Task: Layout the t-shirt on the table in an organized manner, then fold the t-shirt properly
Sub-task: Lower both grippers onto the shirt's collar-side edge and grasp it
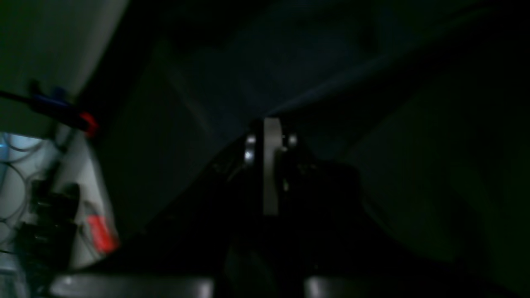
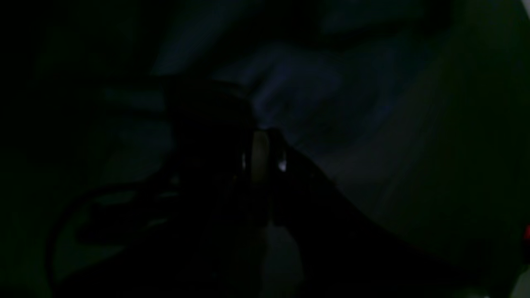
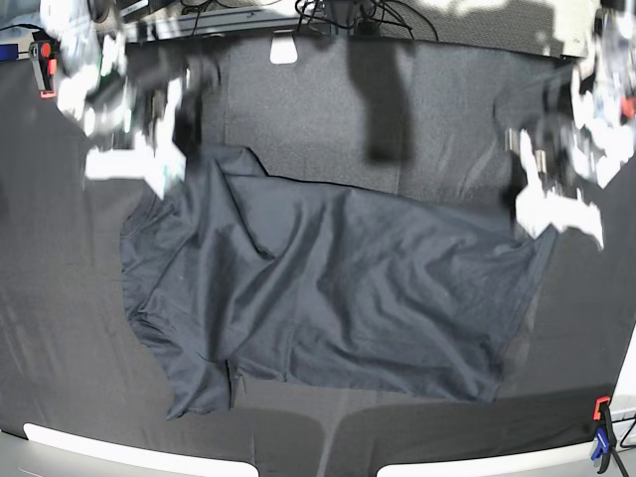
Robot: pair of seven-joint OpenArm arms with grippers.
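The dark slate-grey t-shirt [image 3: 338,288] lies spread and wrinkled across the black table [image 3: 60,328], its lower left part bunched. My right gripper [image 3: 182,149], at the left of the base view, is shut on the shirt's far left corner. My left gripper [image 3: 532,224], at the right, is shut on the shirt's far right corner. Both arms look blurred. In the dim left wrist view the left gripper [image 1: 271,122] pinches the t-shirt [image 1: 265,70], which pulls taut away from it. The right wrist view is very dark; the right gripper [image 2: 261,132] is closed against the t-shirt [image 2: 306,91].
A red clamp [image 3: 45,60] sits at the table's far left edge and a red and blue clamp [image 3: 601,417] at the near right. Cables [image 3: 348,12] run along the back edge. A red-tipped clamp [image 1: 87,122] shows left of the left gripper.
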